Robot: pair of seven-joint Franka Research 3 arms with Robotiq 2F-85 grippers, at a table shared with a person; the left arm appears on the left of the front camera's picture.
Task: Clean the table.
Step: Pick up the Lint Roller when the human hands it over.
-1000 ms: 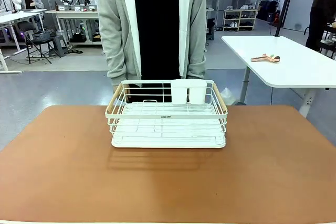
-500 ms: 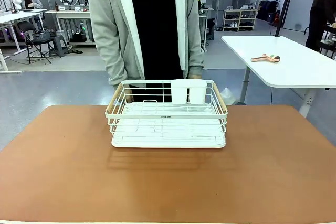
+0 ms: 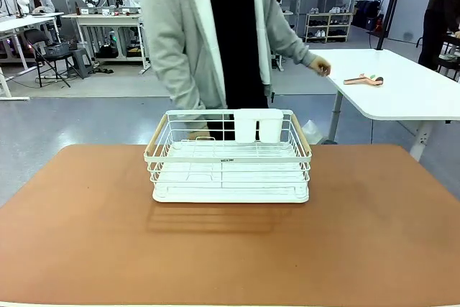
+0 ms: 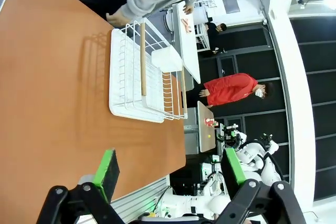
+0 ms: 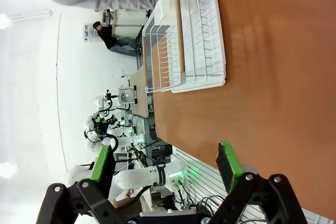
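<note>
Pincers idle: left pincer [image 4: 169, 163] and right pincer [image 5: 164, 162] spread wide, empty, over the brown counter [image 3: 359, 235], well apart from the wire rack [image 3: 228, 170] at its middle. Person's hand [image 3: 321, 67] stretches toward a tool [image 3: 363, 80] on the white side counter [image 3: 417, 102], probably cleaning gear.

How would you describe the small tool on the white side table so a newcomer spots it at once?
Past the big reddish-brown table, on the robot's right, stands a white-topped table on metal legs. Just beyond the person's outstretched hand lies the tool: small, with a pinkish-copper handle and a dark tip, the one coloured thing on that white top.
</note>
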